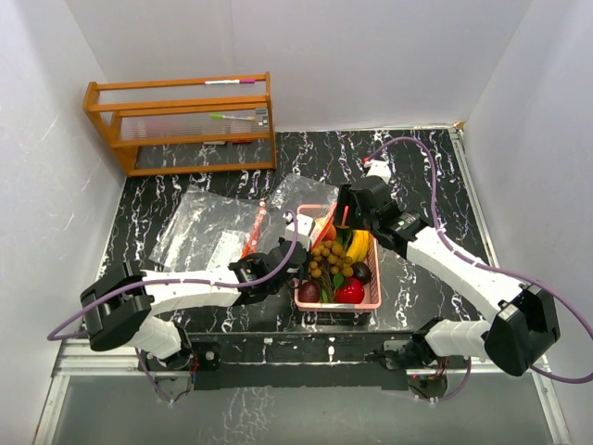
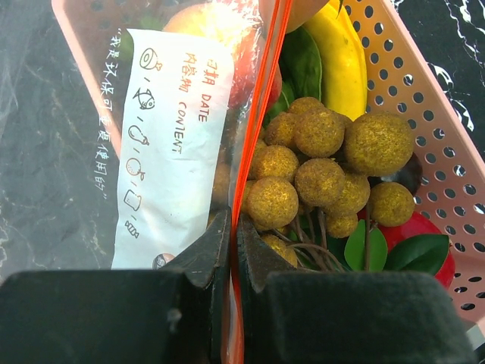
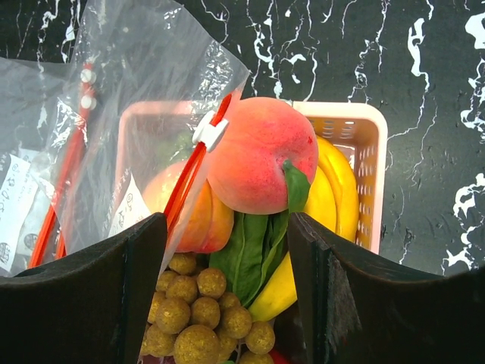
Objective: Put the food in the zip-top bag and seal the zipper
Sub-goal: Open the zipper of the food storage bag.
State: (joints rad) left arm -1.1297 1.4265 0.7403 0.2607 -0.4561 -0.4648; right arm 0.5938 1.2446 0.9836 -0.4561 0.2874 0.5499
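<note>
The left gripper [image 2: 233,227] clamps the red zipper edge [image 2: 258,136] of the clear zip-top plastic bag [image 2: 174,129], which drapes over the pink perforated plastic basket [image 2: 443,144]. The right gripper [image 3: 227,221], fingers apart, is just short of a rosy round peach [image 3: 261,152] lying in the basket beside tan longans [image 3: 201,315] and yellow bananas [image 3: 333,197].

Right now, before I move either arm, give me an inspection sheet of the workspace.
Surface: black marble table.
Job's things: peach, bananas, longans in pink basket; bag draped over its left side.
Clutter: second bag flat on the table.
Grippers: left gripper shut on the bag's orange zipper edge; right gripper open, peach just ahead of it.
Cables: purple cable loops above the right arm; another runs along the left arm.
Surroundings: wooden rack back left; white walls.
</note>
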